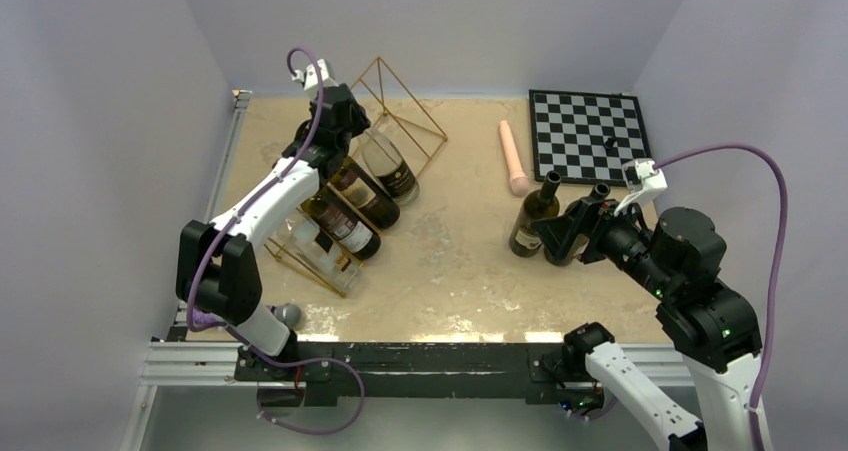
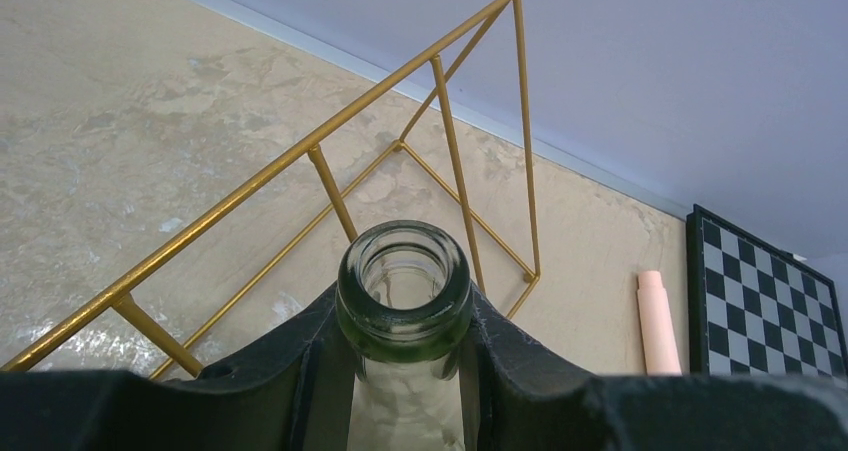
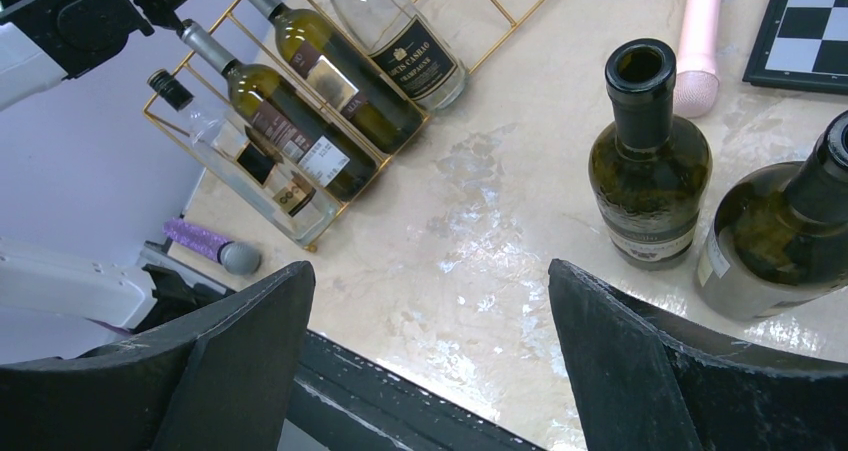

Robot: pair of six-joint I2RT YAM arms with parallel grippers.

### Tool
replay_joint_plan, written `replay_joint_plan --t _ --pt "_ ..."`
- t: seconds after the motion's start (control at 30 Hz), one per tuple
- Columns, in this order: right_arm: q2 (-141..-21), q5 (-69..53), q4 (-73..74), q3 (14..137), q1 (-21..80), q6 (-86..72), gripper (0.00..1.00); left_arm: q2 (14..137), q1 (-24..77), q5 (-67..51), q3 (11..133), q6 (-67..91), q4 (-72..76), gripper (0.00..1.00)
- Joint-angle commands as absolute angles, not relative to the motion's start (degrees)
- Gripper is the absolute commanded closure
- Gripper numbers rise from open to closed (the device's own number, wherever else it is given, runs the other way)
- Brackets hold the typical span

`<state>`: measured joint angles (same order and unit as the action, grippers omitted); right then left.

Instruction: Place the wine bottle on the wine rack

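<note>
The gold wire wine rack [image 1: 412, 96] stands at the left of the table and holds several bottles lying on its slope. My left gripper [image 1: 338, 129] is shut on the neck of a clear bottle with a dark label [image 1: 388, 171], the farthest bottle on the rack. In the left wrist view the bottle's green-tinted mouth [image 2: 404, 291] sits between my fingers, and the rack's bars [image 2: 330, 136] lie beyond it. My right gripper [image 1: 556, 234] is open and empty [image 3: 430, 301]. Two dark bottles [image 3: 650, 171] [image 3: 790, 231] stand upright below it.
A chessboard [image 1: 588, 136] with one dark piece lies at the back right. A pink cylinder [image 1: 514, 156] lies left of it. A purple-handled tool with a grey head [image 3: 215, 246] lies near the left arm's base. The black front rail [image 1: 430, 356] edges the table.
</note>
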<state>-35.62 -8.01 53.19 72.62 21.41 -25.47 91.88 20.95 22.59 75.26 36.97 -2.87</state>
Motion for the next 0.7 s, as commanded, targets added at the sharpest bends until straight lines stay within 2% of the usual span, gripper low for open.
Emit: replay_joint_plan --t 0.0,0.67 --pt "-35.93 -7.03 52.12 72.62 21.24 -25.4 0.08 88.96 20.39 27.54 73.83 38.39 7.31 1.0" --pt "-35.51 -6.97 52.21 72.3 21.23 -25.58 0.08 88.17 20.24 33.49 74.28 34.63 8.82 1.0"
